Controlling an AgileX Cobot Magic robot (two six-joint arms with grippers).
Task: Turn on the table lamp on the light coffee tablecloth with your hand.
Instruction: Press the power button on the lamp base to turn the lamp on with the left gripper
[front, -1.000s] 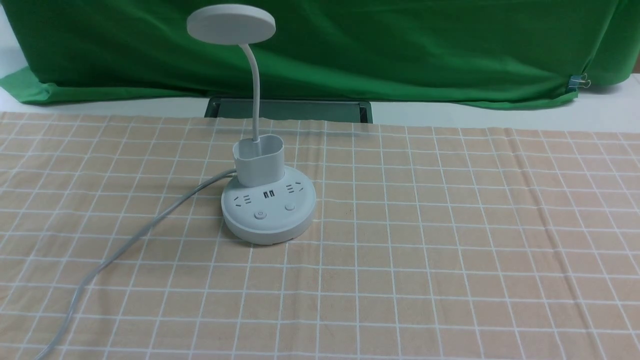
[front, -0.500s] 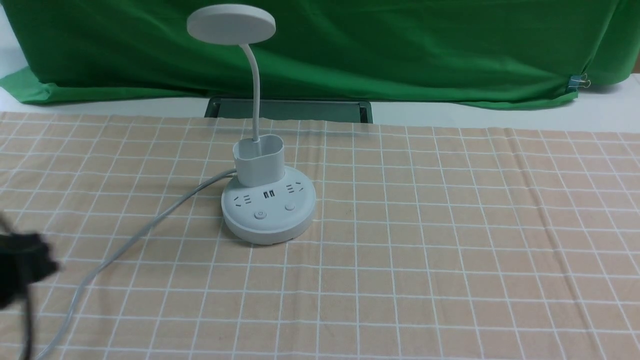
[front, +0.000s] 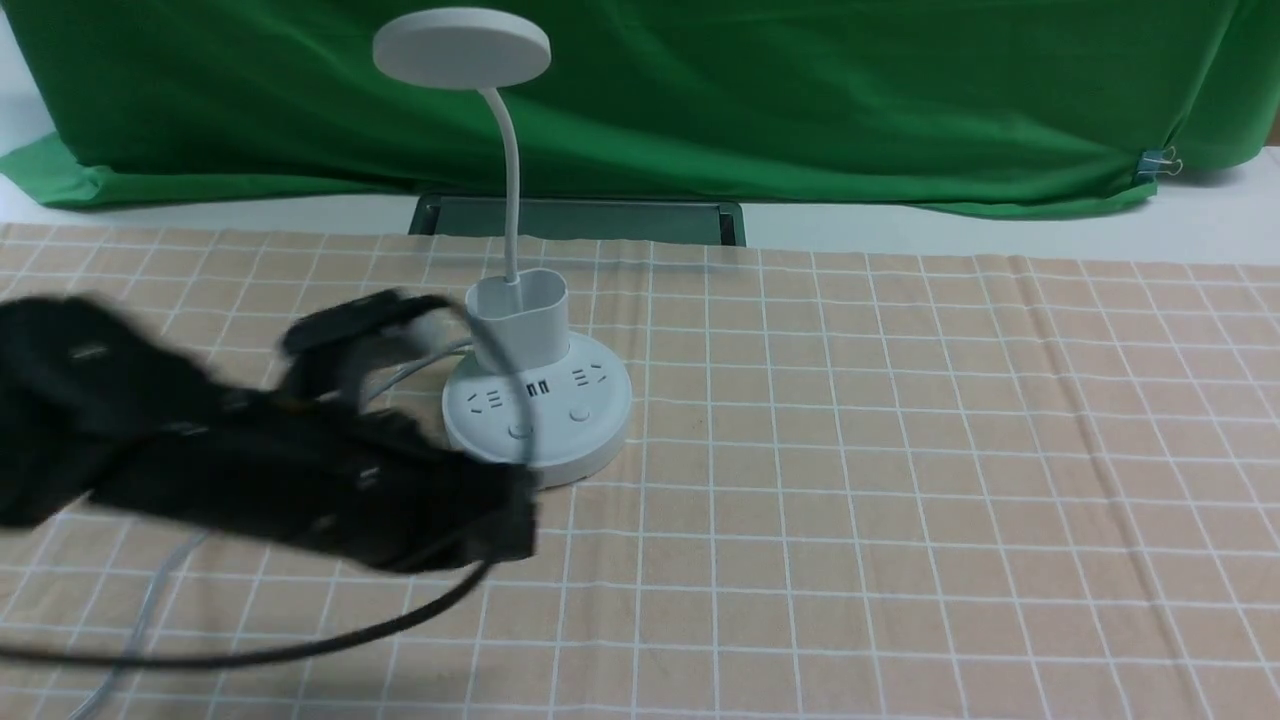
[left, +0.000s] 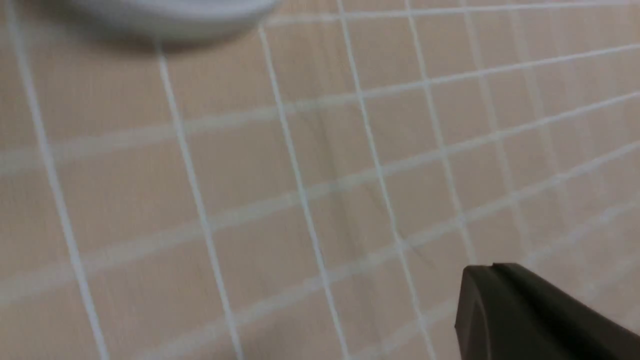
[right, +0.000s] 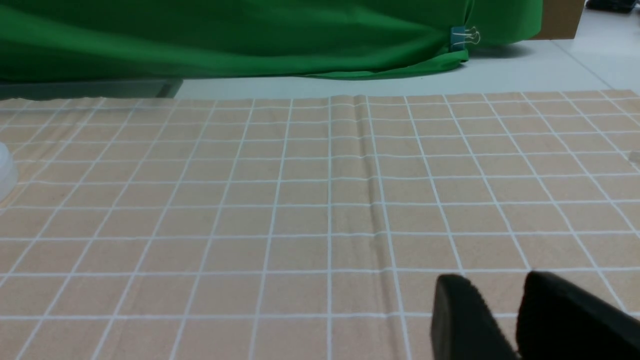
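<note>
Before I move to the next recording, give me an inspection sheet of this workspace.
Surface: checked beige tablecloth, lightly creased.
Job's things: white lamp standing upright, its base partly behind the left arm in the front view.
Clutter: small greyish patch at the picture's edge, unidentifiable; otherwise nothing seen.
Grippers: left looks shut, holding nothing; right slightly open, nothing between its fingers.
Cables: grey cord runs from the lamp across the cloth; black cable loops from the left arm.
Surroundings: green backdrop with a clip; dark tray-like object beyond the tablecloth.
</note>
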